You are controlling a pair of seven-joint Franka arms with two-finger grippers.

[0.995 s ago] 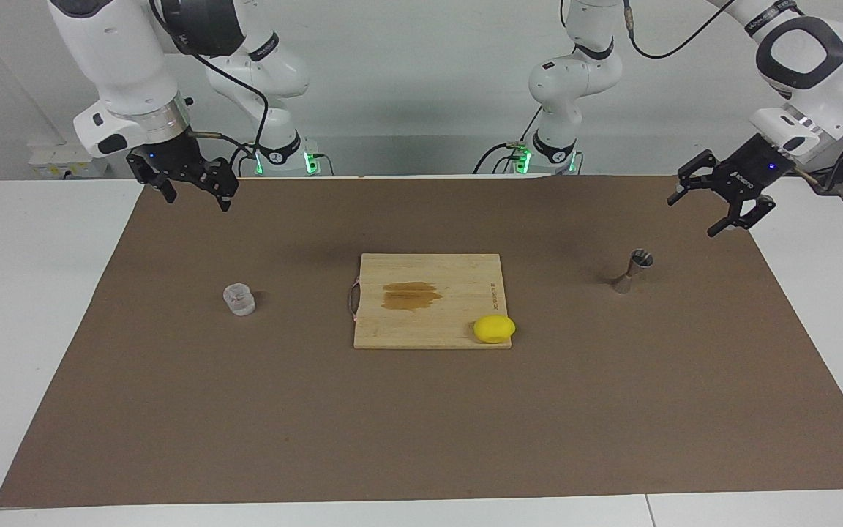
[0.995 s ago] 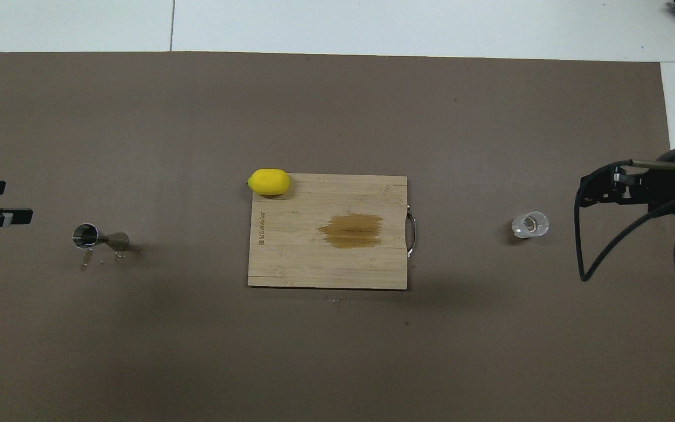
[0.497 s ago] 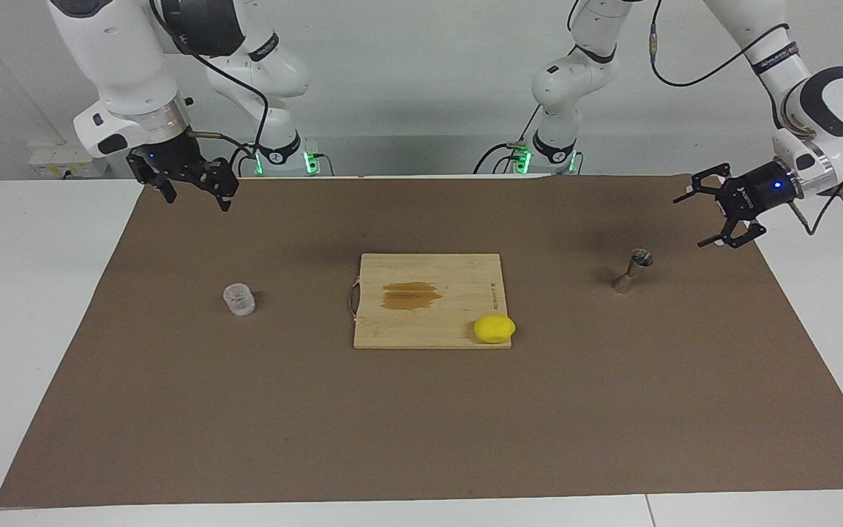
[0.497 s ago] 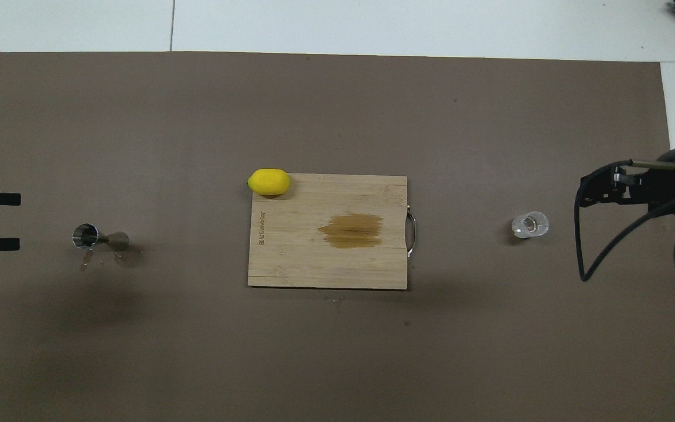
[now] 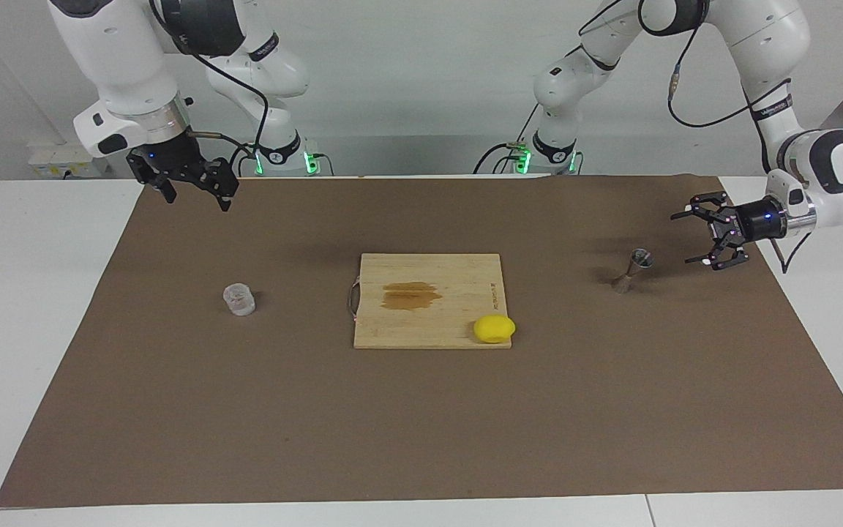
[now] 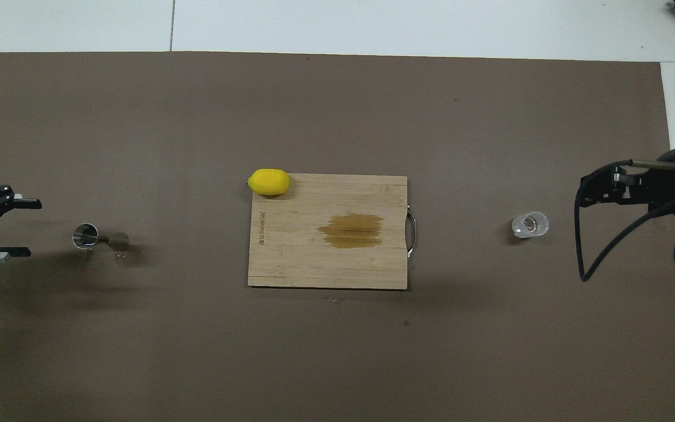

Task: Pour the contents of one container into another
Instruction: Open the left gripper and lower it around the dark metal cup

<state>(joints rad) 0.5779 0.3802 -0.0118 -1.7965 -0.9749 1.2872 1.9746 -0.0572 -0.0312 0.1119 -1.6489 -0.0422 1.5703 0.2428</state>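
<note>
The clear, textured cup (image 5: 238,299) (image 6: 529,224) stands upright on the brown mat toward the right arm's end. The small metal hourglass jigger (image 5: 632,269) (image 6: 100,237) stands on the mat toward the left arm's end. My left gripper (image 5: 682,238) (image 6: 33,228) hangs well above the mat beside the jigger. It is turned sideways and open, its jaws face the jigger, and a short gap separates them from it. My right gripper (image 5: 198,200) (image 6: 585,190) waits open and raised over the mat near its base, apart from the cup.
A wooden cutting board (image 5: 392,329) (image 6: 290,264) with a brown stain lies mid-table. A yellow lemon (image 5: 494,329) (image 6: 268,181) rests on the board's corner farthest from the robots. The brown mat (image 5: 421,424) covers most of the white table.
My left gripper has come down, turned sideways and moved in toward the jigger. The right arm, cup and jigger have not moved.
</note>
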